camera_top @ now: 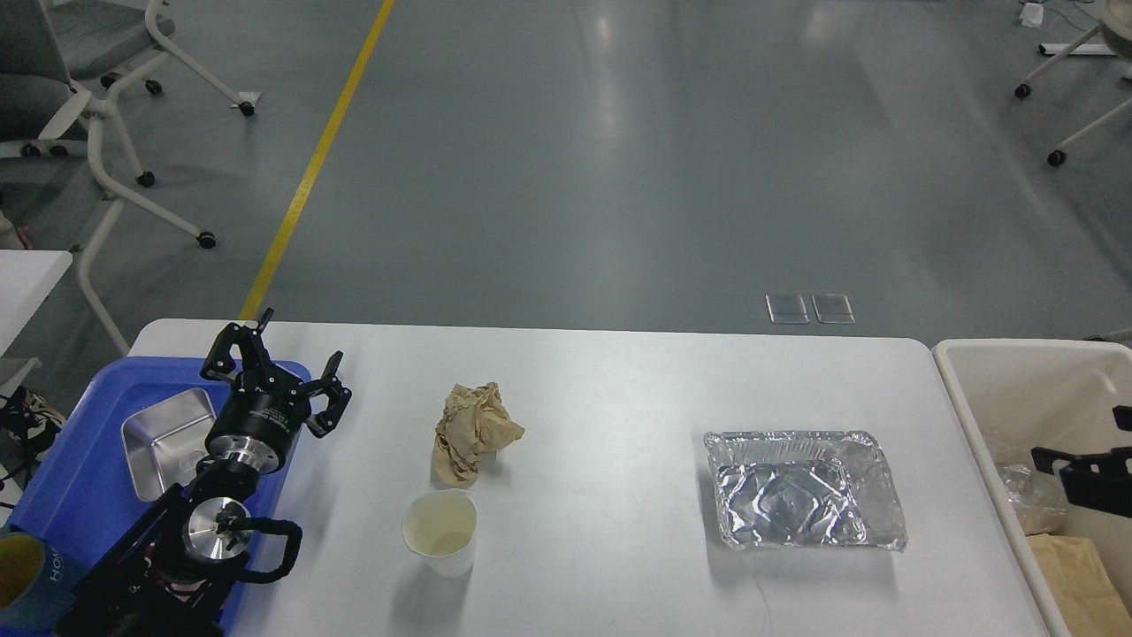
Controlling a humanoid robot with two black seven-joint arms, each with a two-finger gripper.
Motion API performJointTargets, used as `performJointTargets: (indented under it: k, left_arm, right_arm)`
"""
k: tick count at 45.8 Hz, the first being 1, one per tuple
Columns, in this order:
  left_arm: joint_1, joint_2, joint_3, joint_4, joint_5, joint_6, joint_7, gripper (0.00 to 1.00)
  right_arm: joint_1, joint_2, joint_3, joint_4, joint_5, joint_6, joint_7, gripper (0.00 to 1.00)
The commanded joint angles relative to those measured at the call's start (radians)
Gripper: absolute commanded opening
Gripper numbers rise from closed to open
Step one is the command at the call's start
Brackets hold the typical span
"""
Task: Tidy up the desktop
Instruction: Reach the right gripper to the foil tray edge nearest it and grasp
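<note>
The white desktop (601, 389) holds a crumpled brown paper ball (473, 429), a white paper cup (439, 531) standing upright in front of it, and an empty foil tray (800, 491) to the right. My left gripper (283, 354) is open and empty, above the right edge of the blue tray (80, 478), left of the paper ball. My right gripper (1083, 473) shows only as a dark part at the right edge, over the cream bin (1017, 372); its fingers cannot be told apart.
A steel pan (164, 438) lies in the blue tray, and a blue cup (22, 575) shows at the bottom left corner. The bin holds a clear plastic bag (1026, 495) and brown paper (1074, 575). Office chairs stand on the floor at the far left.
</note>
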Motion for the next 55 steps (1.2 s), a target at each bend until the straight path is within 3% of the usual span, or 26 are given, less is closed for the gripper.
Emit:
performJointTargets:
  k: [1,14,21,26,39,55]
  left_arm:
    - [0.0,0.002,0.018,0.0,0.0,0.002,-0.001,0.96]
    - [-0.001,0.0,0.019,0.0,0.0,0.028,-0.001,0.96]
    - [0.0,0.002,0.021,0.0,0.0,0.028,-0.001,0.96]
    - [0.0,0.002,0.021,0.0,0.0,0.028,0.0,0.96]
    - [0.006,0.002,0.022,0.0,0.0,0.029,0.006,0.96]
    - [0.022,0.002,0.047,0.0,0.001,0.031,0.005,0.96]
  right_arm:
    - [0.0,0.0,-0.015,0.002,-0.001,-0.005,0.003,1.0]
    - [0.005,0.07,-0.016,0.002,-0.001,-0.017,0.06,1.0]
    - [0.008,0.136,-0.005,-0.013,0.005,-0.019,0.155,1.0]
    - [0.005,0.217,-0.01,-0.103,0.071,-0.006,0.222,1.0]
    - [0.045,0.507,-0.019,-0.377,0.09,0.012,0.216,1.0]
    - [0.053,0.655,-0.044,-0.634,0.073,0.096,0.215,1.0]
